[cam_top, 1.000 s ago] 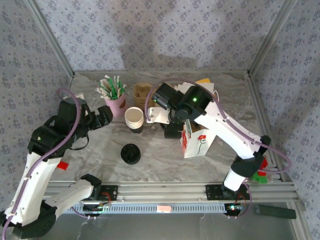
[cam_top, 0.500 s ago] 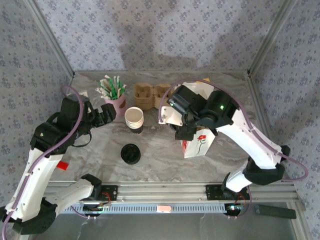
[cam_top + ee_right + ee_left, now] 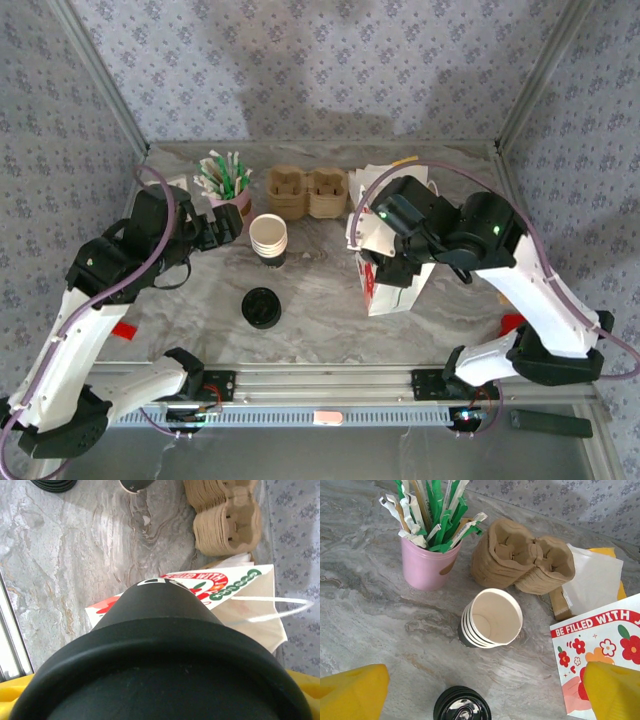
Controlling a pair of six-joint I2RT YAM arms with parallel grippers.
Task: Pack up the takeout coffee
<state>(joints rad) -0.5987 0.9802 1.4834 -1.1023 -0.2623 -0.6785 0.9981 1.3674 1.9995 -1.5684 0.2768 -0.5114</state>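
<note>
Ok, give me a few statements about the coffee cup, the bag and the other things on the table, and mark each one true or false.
1. The right jaws grip the takeout coffee over the paper bag. True.
2. The left jaws are closed on the pink cup of straws. False: they stand open and hold nothing.
3. The stack of paper cups sits inside the bag. False: it stands on the table, left of the bag.
4. A loose black lid lies on the table, nearer the arms' bases than the cup stack. True.
</note>
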